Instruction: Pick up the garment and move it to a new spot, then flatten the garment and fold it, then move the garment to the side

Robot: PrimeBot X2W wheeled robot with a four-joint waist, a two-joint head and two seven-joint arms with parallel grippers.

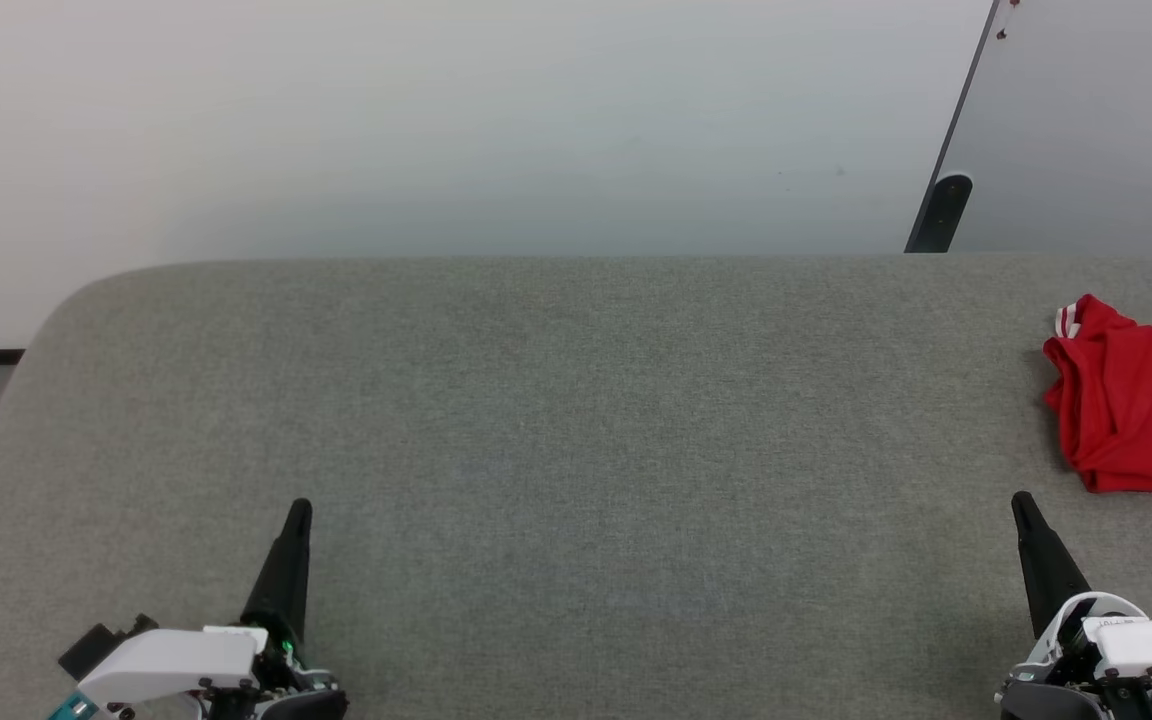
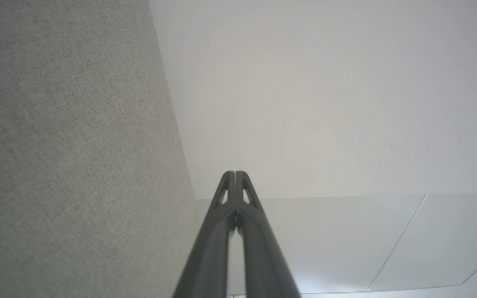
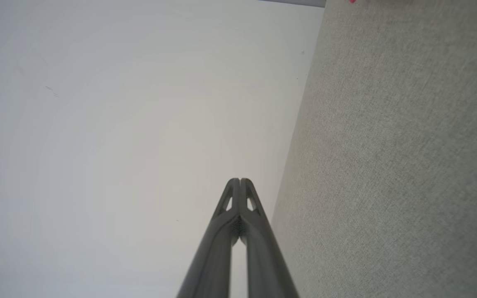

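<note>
**Work surface.** A grey, woven-fabric-covered table [image 1: 576, 420] with a rounded far-left corner spans the head view. A plain white wall [image 1: 436, 120] stands behind it.

**Garment.** The red shirt of soft knit fabric [image 1: 1131, 410] lies on the table at its right side, towards the far edge. The right border of the head view cuts it off. It is folded into a compact bundle: folds and creases run across it, and its lower hem is doubled over. A small piece of red-and-white striped trim [image 1: 1068, 320] shows at its upper-left corner.

**Left gripper** [image 1: 300, 506]. At the lower left of the head view, over bare table, well apart from the garment. In the left wrist view the two long dark fingers [image 2: 222, 231] meet at the tips: clenched, grasping nothing.

**Right gripper** [image 1: 1019, 497]. At the lower right, near the garment's lower edge and not touching it. In the right wrist view its fingers [image 3: 218, 240] are pressed together at the tips: clenched, empty.
</note>
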